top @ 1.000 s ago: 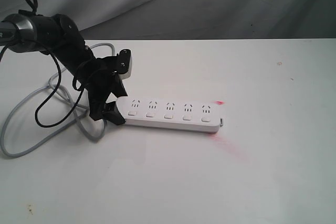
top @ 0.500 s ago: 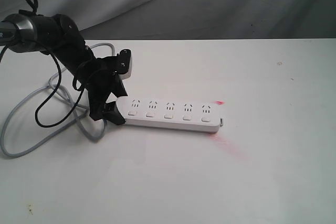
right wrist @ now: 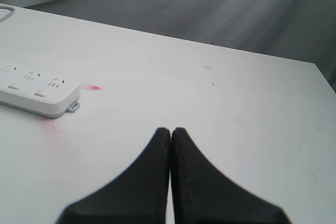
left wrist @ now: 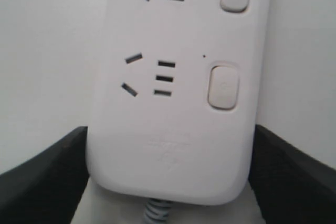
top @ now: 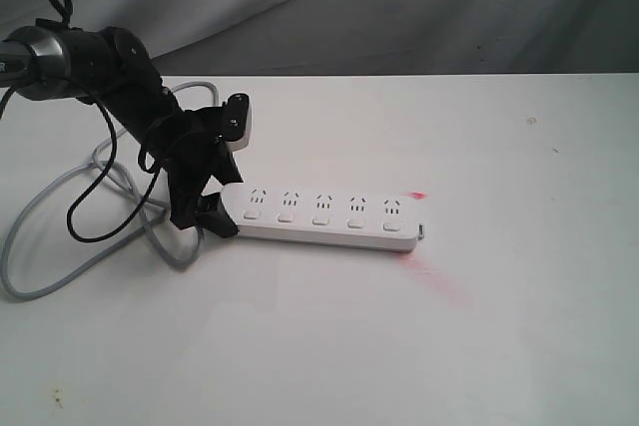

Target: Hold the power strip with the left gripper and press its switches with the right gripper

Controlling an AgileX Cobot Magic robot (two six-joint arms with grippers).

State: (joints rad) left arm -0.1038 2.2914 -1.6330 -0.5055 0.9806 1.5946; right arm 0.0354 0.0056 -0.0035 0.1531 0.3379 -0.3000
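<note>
One looped grey cord [top: 60, 209] lies left of the long white plastic power strip [top: 329, 216]; the black left gripper [top: 222, 209] pinches that strip's cord end; its five white switches [top: 320, 219] lie uncovered; right of it, beyond red smears [top: 431, 273], the black right gripper [right wrist: 170, 140] has its tips pressed together

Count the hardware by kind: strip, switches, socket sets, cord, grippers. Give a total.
power strip: 1
switches: 5
socket sets: 5
grey cord: 1
grippers: 2, the left gripper and the right gripper
Total: 14
</note>
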